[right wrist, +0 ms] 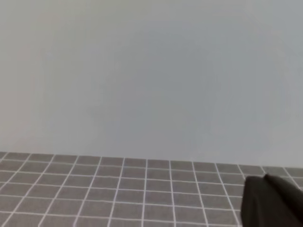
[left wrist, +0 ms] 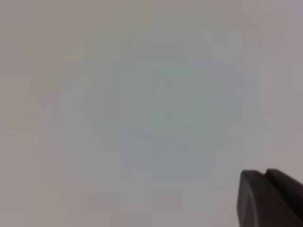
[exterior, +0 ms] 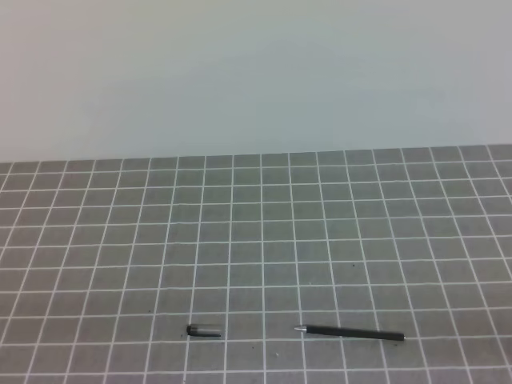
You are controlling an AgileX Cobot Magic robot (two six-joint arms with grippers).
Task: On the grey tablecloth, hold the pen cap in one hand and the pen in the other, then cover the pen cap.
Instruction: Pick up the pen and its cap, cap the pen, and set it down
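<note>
Pale blank wall backs the grey tablecloth (exterior: 336, 232), where we see the pen cap (exterior: 202, 330) lying left of the pen (exterior: 352, 333), well apart, near the front edge. Both look light, stiff and slippery; we judge mid-barrel safest. Left end effector (left wrist: 272, 198) and right end effector (right wrist: 272, 203) sit closed, empty.

High view overlooks grey tablecloth (exterior: 256, 240); right wrist shares it, low.
</note>
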